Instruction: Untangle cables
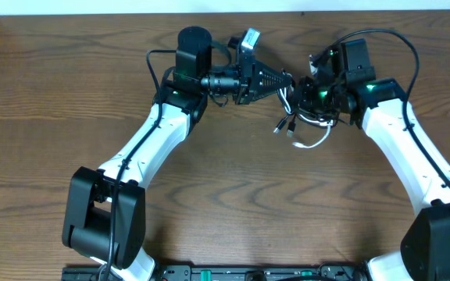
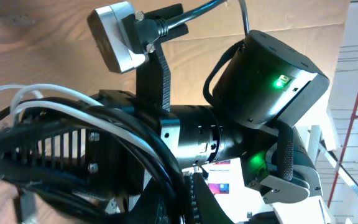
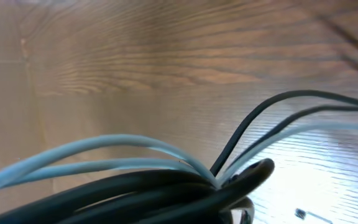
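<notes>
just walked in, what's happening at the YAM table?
Both arms meet over the far side of the table, working a tangle of cables. The left gripper and right gripper are shut and close together, each apparently pinching the bundle. The white cord and black cord are bunched together, with plug ends trailing out. Not untangled yet.

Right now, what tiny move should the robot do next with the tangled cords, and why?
Probably ease both grippers slowly apart. The left gripper and right gripper are shut, nearly nose to nose, on the black and white cords, which bunch together between them. A gentle pull might loosen the clump.
</notes>
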Available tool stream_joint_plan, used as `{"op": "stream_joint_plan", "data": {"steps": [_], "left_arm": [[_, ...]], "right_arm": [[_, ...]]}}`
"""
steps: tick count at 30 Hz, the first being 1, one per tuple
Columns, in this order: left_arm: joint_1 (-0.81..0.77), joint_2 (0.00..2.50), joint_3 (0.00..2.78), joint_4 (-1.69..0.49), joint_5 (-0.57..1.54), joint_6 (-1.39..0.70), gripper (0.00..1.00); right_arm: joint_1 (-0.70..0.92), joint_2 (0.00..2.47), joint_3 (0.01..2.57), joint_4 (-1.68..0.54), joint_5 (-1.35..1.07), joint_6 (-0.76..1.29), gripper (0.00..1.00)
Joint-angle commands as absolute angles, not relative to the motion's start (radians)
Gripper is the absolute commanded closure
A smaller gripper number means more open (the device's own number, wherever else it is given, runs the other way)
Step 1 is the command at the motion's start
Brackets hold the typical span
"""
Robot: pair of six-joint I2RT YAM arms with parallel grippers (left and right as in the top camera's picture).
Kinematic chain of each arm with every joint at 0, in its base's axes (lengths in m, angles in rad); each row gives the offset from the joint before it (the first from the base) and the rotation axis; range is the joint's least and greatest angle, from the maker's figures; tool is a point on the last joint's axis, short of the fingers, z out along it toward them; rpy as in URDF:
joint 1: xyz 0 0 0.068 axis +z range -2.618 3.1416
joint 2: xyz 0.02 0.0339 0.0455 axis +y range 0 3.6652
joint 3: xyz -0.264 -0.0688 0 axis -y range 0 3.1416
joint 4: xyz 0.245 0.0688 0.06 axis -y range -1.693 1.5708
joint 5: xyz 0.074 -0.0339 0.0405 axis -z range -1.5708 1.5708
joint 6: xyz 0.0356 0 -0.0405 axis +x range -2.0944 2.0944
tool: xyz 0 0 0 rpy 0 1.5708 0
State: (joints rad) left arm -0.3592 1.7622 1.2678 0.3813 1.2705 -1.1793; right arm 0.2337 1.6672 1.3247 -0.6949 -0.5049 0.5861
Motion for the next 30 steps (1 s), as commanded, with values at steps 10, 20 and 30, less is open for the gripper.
{"op": "stream_joint_plan", "data": {"steps": [10,20,30], "left_arm": [[-0.334,1.679,1.337,0.12,1.479,-0.683,0.93],[-0.34,1.679,1.337,-0.452,1.216,-0.212,0.93],[-0.424,1.68,1.337,-0.728,0.694,-0.088,0.93]], "right_arm": [[0.089,1.681,1.263,-0.765,-0.835,0.109,0.55],[0.017,1.607,1.262,-0.888,-0.71,0.113,0.48],[0.044,1.607,1.262,-0.947,-0.555,0.122,0.48]]}}
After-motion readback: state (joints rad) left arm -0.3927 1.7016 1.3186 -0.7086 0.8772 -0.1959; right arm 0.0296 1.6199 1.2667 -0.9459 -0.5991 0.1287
